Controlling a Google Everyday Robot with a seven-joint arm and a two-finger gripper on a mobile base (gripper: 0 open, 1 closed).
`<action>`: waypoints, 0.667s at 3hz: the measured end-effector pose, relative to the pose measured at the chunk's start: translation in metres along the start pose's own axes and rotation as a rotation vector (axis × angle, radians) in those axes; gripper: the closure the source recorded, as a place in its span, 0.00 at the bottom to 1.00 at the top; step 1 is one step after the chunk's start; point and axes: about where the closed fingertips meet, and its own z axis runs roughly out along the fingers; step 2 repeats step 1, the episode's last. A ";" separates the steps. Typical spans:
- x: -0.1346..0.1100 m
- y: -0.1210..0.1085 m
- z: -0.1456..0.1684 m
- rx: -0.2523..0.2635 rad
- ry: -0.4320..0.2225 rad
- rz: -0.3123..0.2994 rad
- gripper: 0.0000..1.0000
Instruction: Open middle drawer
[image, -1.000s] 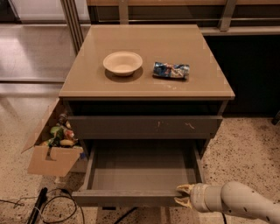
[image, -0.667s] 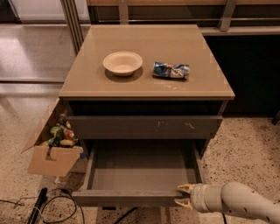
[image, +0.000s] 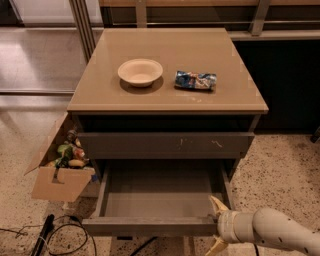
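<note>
Grey-brown middle drawer (image: 150, 226) stands open; claw (image: 216, 225) at its front-right corner.

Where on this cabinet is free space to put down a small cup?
The tan tabletop is bare along its front edge and behind the cream round bowl and blue crinkled snack packet. The open grey middle drawer is bare inside; the white gripper crowds its right front corner.

The gripper (image: 216, 225) sits low at the right, its fingers (image: 218, 204) spread apart. Far above the fingers and to their left, a pale bowl (image: 140, 72) stands on the tan cabinet top (image: 220, 50). A crumpled blue snack packet (image: 195, 80) lies just beside the bowl, almost straight above the fingers. Well to the fingers' left, an open cardboard box (image: 62, 185) holds small items, and black cables (image: 65, 235) lie below it.
</note>
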 end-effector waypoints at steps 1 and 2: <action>0.000 0.000 0.000 0.000 0.000 0.000 0.00; 0.000 0.000 0.000 0.000 0.000 0.000 0.00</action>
